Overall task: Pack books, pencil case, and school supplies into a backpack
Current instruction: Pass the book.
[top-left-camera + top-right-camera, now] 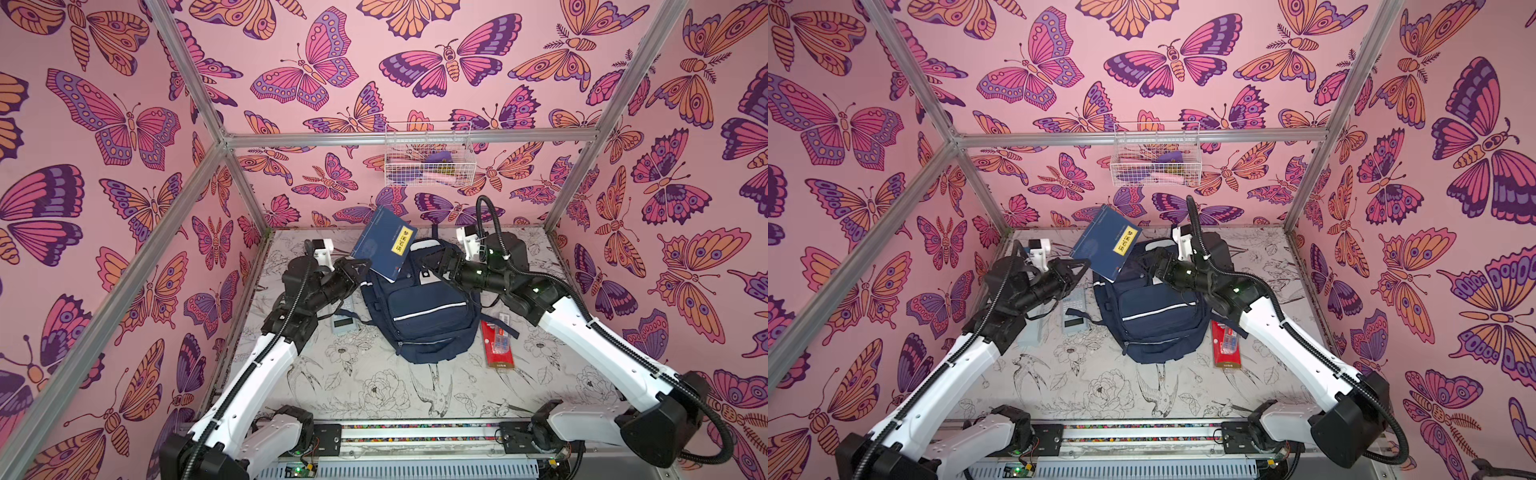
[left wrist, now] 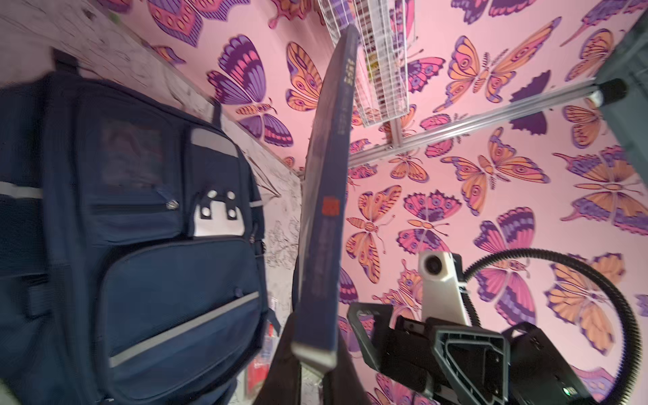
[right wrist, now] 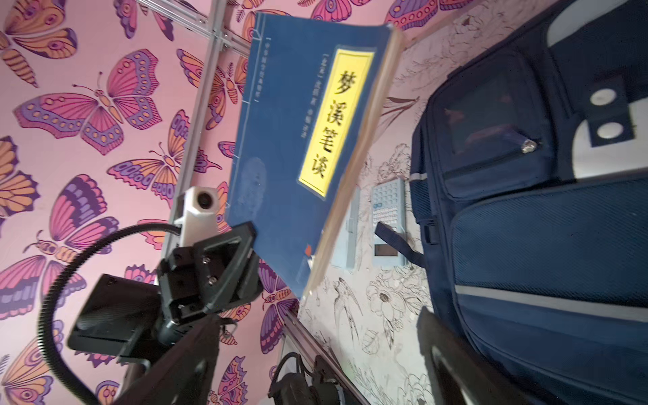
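Note:
A thin navy-blue book (image 1: 384, 245) (image 1: 1106, 247) with a yellow label strip hangs tilted in the air over the top left corner of the backpack (image 1: 428, 316) (image 1: 1154, 316). My left gripper (image 1: 360, 266) (image 2: 312, 357) is shut on the book's lower edge; the left wrist view shows its spine (image 2: 326, 210) edge-on. The navy backpack (image 2: 140, 245) (image 3: 543, 228) lies flat, front pockets up. My right gripper (image 1: 430, 259) (image 3: 315, 350) stands open over the backpack's top end, apart from the book's cover (image 3: 298, 140), nothing between its fingers.
A grey calculator (image 1: 345, 322) (image 3: 387, 217) and a pale oblong case (image 3: 350, 231) lie left of the backpack, partly under my left arm. A red supplies pack (image 1: 496, 340) lies to its right. A white wire basket (image 1: 428, 160) hangs on the back wall.

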